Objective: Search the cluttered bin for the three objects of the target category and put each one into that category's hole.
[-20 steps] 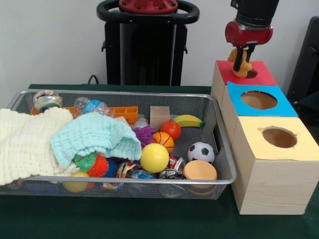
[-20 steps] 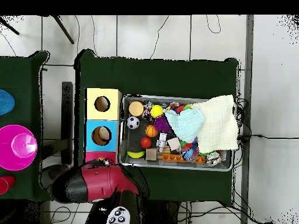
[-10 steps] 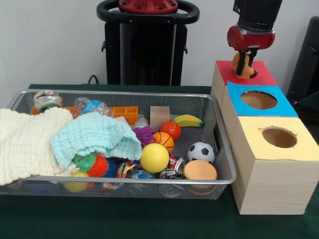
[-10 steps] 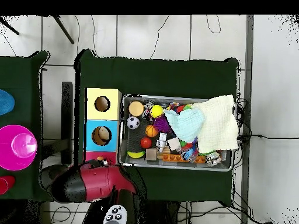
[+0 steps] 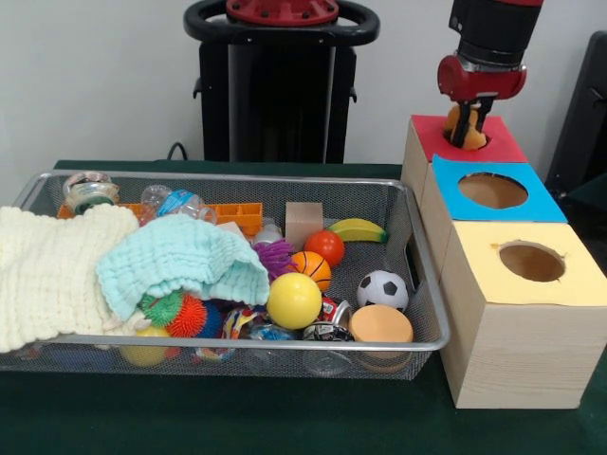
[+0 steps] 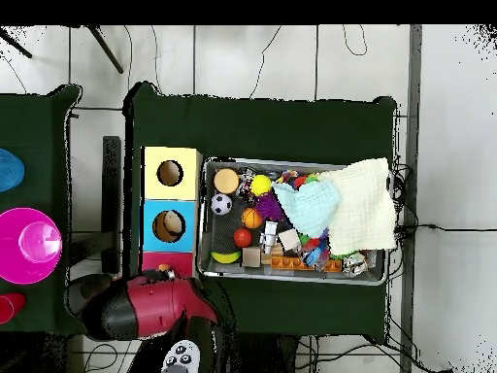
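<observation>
An orange-tan toy sat at the hole of the red-topped box, with the gripper closed around it; the dark fingers ran down across its middle and the toy bulged out on either side. What kind of toy it was could not be made out. The red-topped box was the farthest of three wooden boxes in a row; seen from the front, the blue-topped box lay at 5 o'clock from it, touching it, and the yellow-topped box came next in the same direction. Each of these two showed an open round hole in its lid.

At 9 o'clock from the boxes, just beside them, stood the wire bin. Near its box-side end lay a banana, a red ball, a small basketball, a soccer ball, a yellow ball and an orange disc. A wooden block stood at 9 o'clock from the banana. A mint cloth and a cream cloth covered the bin's other half.

From overhead, the red arm hid most of the red-topped box.
</observation>
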Available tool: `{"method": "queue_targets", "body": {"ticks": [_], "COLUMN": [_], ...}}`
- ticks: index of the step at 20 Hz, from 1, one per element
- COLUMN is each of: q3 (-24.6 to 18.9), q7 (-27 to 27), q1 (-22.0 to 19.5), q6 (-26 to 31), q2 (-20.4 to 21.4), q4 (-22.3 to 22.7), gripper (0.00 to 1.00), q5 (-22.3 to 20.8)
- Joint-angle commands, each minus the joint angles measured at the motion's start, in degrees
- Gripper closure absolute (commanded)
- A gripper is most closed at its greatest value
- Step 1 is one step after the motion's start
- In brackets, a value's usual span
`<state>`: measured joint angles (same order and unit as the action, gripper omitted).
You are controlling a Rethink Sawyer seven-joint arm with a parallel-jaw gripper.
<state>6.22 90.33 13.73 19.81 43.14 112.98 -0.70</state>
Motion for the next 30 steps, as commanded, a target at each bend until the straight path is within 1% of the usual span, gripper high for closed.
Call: {"method": "queue_targets", "body": {"ticks": [1, 4, 9, 27, 30], "q3": [-0.29, -0.57, -0.63, -1.58, -1.67], "q7": [14.97, 14.98, 14.84, 14.86, 14.63], "q1": [-0.32, -0.66, -0.68, -1.57, -1.75], "q6": [-5.24, -7.36, -8.08, -15.01, -15.25], "q2": [-3.26, -4.63, -5.39, -10.03, -10.33], "q4": [3.46, 3.56, 3.16, 3.17, 2.99], "gripper": [1.00, 1.00, 1.00, 1.00, 1.00], "q5": [2.25, 2.08, 2.38, 2.68, 2.78]}}
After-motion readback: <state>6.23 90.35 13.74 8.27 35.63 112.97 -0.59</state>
